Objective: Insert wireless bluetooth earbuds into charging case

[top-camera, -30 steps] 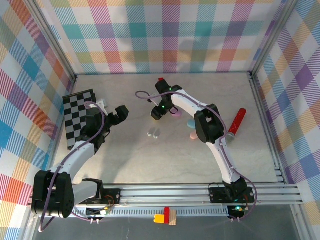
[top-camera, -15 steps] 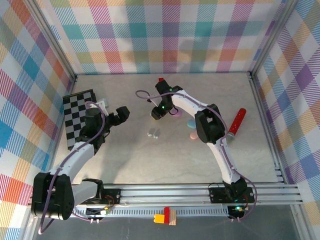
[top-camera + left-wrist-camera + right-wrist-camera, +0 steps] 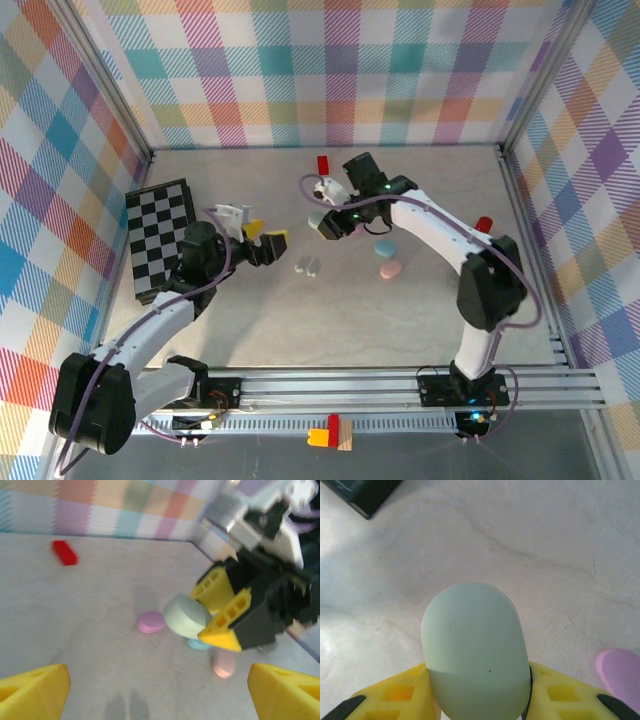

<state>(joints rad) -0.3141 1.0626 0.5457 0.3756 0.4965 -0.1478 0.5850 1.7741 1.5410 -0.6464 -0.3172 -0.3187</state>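
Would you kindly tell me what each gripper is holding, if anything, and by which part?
The right gripper clamps the pale mint case by its two sides near one end; the left gripper is open and empty.

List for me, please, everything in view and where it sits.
Mint pebble: one, pale mint, held by right gripper.
Lilac pebble: one, on table beside it.
Blue pebble: one, light blue, centre-right.
Pink pebble: one, just nearer than blue.
Small buds: two, whitish, centre.
Block: one, red, far edge.
Cylinder: one, red, right, partly behind arm.
Checkerboard: one, black-white, left.
Left gripper: yellow fingers, open, empty.
Right gripper: yellow fingers, closed on mint pebble.
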